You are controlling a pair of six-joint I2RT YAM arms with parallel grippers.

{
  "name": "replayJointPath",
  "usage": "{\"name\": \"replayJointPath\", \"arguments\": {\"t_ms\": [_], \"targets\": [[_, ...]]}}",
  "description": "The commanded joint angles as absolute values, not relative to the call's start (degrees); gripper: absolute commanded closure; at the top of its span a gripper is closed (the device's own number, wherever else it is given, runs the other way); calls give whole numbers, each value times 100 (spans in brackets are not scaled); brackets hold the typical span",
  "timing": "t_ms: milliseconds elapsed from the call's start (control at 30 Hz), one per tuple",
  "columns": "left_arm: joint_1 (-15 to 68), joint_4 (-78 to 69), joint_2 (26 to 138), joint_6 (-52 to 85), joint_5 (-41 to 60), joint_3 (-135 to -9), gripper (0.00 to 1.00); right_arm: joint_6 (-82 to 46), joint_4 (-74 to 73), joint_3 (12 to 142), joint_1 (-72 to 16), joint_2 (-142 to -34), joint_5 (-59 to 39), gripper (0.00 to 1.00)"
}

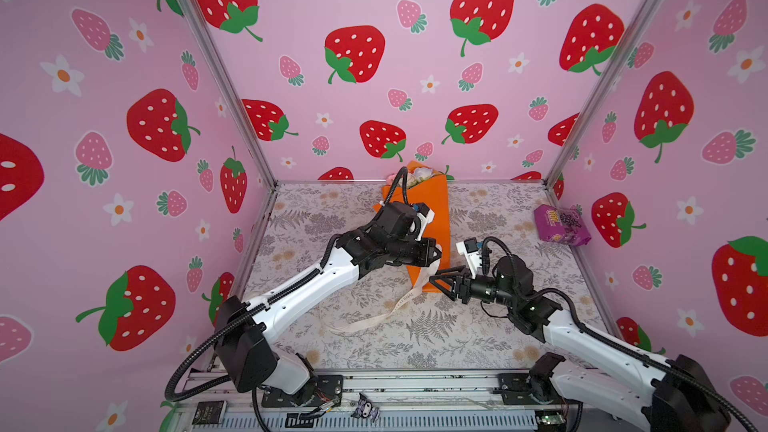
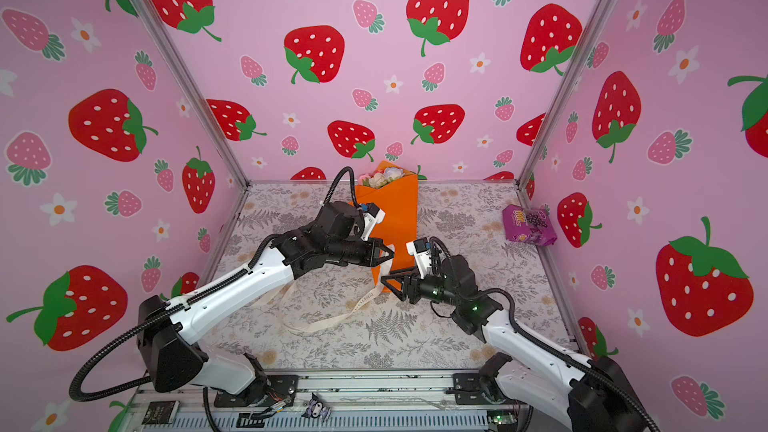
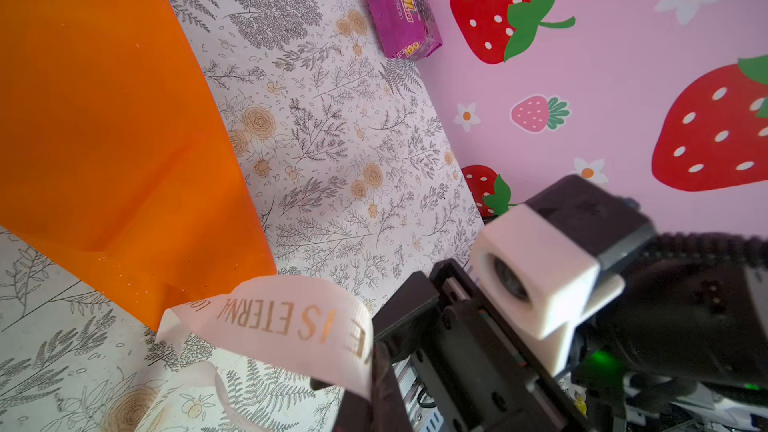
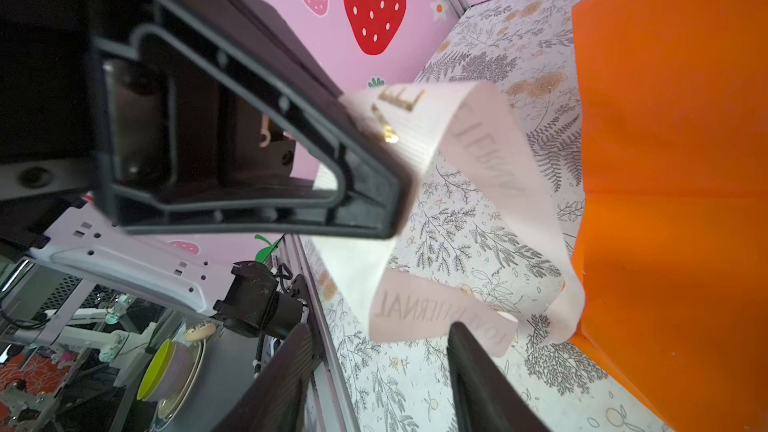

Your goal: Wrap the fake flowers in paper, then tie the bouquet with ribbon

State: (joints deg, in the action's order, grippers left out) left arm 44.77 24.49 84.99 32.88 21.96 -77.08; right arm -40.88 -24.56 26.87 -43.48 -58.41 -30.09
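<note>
Cream ribbon (image 3: 291, 317) sits clamped in the left gripper (image 1: 435, 252) — right gripper (image 1: 439, 286), jaws apart, should close squarely on the slack by the bouquet (image 1: 441, 201)

1. One bouquet (image 1: 436, 209) lay on one mat (image 1: 316, 218).
2. Its blooms (image 1: 422, 174) were bunched too closely to count.
3. One ribbon (image 1: 405, 299) trailed from the bouquet's near end.
4. One packet (image 1: 561, 226) sat well right of the bouquet.
5. There were two arms: the left arm (image 1: 299, 288) on the bouquet's left and the right arm (image 1: 582, 334) on its right.
</note>
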Motion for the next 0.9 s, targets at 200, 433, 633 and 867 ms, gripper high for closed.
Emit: {"name": "replayJointPath", "arguments": {"t_ms": [200,433,633,867], "targets": [[4462,2294,8492,3481,2324,-7787,96,-4237,-3698,2819,-4509,-6237,-2221,48],[4426,2738,8367,3377,1927,-7780,51,-4248,-3385,2643,-4507,-5841,-1500,100],[3951,3940,7486,3792,45,-6968,22,-4115,-1696,2532,-4502,-4805,-243,100],[1774,4720,6714,4137,-109,-5312,19,-4089,-488,2509,-4501,-3456,747,100]]}}
